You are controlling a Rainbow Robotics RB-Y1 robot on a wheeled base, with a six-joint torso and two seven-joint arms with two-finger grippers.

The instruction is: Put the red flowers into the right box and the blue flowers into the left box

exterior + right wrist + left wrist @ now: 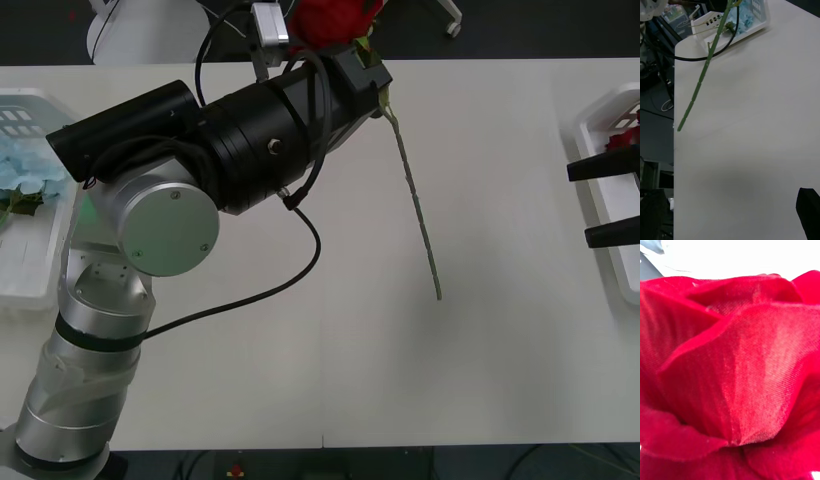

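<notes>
Left arm reaches across the table [300, 380] to its far edge; left gripper [350, 55] is up there w/ a red rose [330, 20], bloom at the gripper, stem [420, 225] slanting down toward table centre. Can't tell how far its fingers are closed, but they clamp the rose. Right gripper [610, 200] sits at the right edge, black fingers spread apart, holding nothing, over the right box [600, 150]. Left box [30, 270] at the left edge holds blue flowers [25, 170].
</notes>
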